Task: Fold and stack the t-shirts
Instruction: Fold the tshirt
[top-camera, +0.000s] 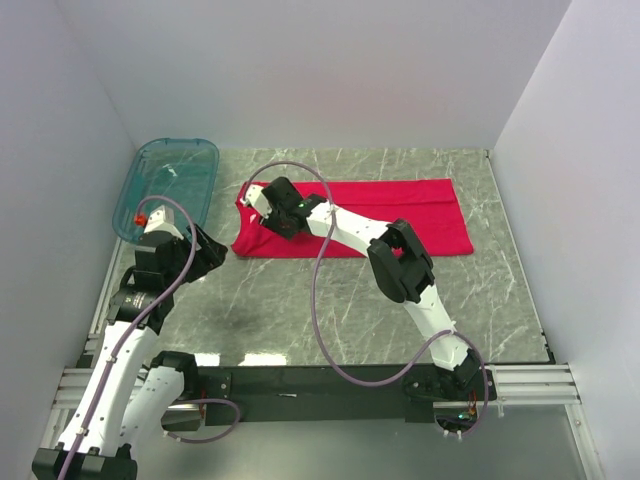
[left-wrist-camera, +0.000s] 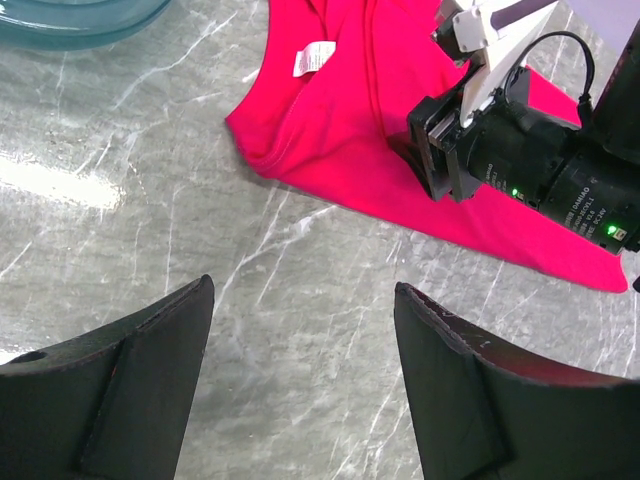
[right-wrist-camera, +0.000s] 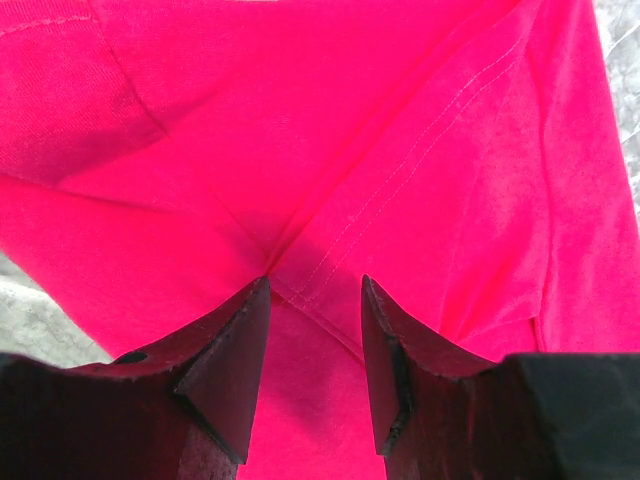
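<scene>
You have a matt red cloth t-shirt (top-camera: 430, 205) with stitched seams on a glossy, smooth grey marble-look surface (top-camera: 260, 300); the teal tub (top-camera: 170, 190) is smooth, shiny, see-through plastic.

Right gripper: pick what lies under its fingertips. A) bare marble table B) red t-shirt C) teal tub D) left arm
B: the right gripper is down on the red t-shirt, and red cloth fills its wrist view; the teal tub sits apart at far left.
</scene>
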